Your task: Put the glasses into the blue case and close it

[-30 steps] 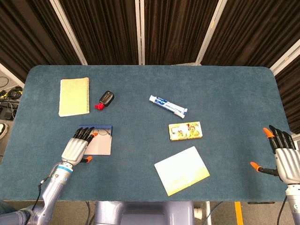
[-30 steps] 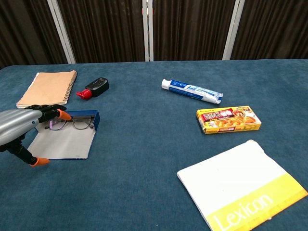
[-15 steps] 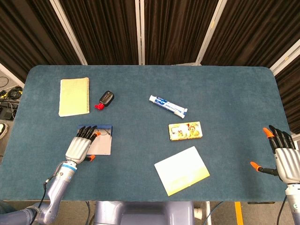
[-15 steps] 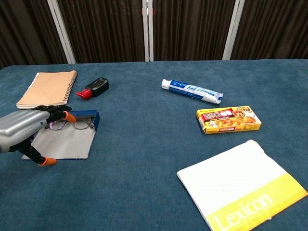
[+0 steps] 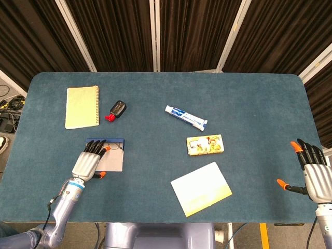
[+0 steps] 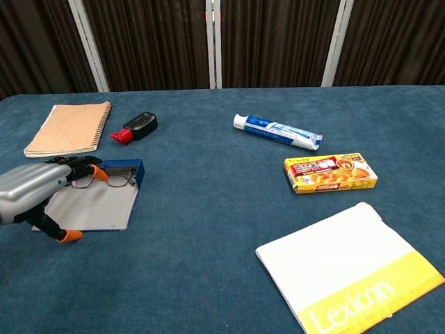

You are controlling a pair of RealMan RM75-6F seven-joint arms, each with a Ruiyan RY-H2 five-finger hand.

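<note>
The blue case (image 6: 104, 202) lies open at the table's front left, its grey lid flat and its blue wall (image 5: 111, 140) at the far end. The glasses (image 6: 115, 179) sit in it against that wall. My left hand (image 6: 35, 191) hovers over the case's left part with fingers stretched toward the glasses, holding nothing; it is the same left hand (image 5: 88, 161) in the head view. My right hand (image 5: 314, 174) stays at the table's front right edge, fingers spread and empty.
A spiral notebook (image 6: 69, 127) and a black-and-red small object (image 6: 137, 126) lie behind the case. A toothpaste tube (image 6: 278, 131), a yellow food box (image 6: 329, 172) and a white-and-yellow Lexicon book (image 6: 348, 268) lie to the right.
My left hand has slid slightly back and to the right over the case. The glasses, the case and the right hand have not moved.
</note>
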